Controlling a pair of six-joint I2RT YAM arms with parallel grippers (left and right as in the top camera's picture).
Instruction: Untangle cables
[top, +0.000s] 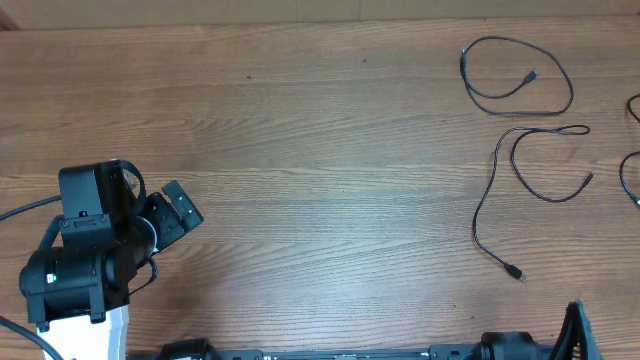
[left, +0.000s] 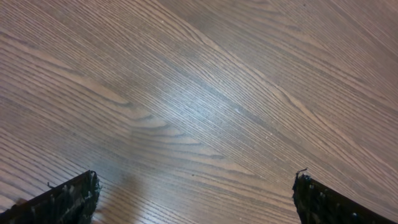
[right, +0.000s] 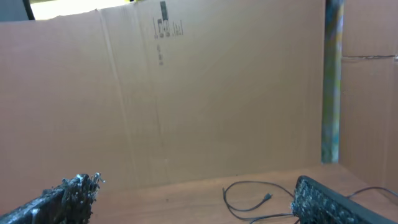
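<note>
Cables (top: 545, 130): thin black loops, loose, well apart from the left gripper (left: 196, 180), far to its right. Left gripper, right gripper (right: 196, 183): both spread, empty. Handling: pinch one cord mid-run, lift slowly.

1. My right gripper (right: 194, 190): two dark, rough-textured fingers (right: 65, 199) enter from the lower corners, spread wide, with nothing between them.
2. Brown wood-grain table (right: 174, 196): a narrow band along the bottom edge, seen between my fingers.
3. Thin black cable (right: 231, 188): lies on the table in an open loop, just beside the finger at the frame's right; its small plug end (right: 268, 197) rests inside the loop.
4. Second thin dark line (right: 376, 191): at the far right; I cannot tell whether it is the same cable.
5. Tall brown cardboard wall (right: 217, 99): stands upright behind the table and fills most of the view, with faint dark printed marks (right: 163, 25) near its top.
6. Mottled blue-green vertical strip (right: 333, 81): upright at the wall's right end.
</note>
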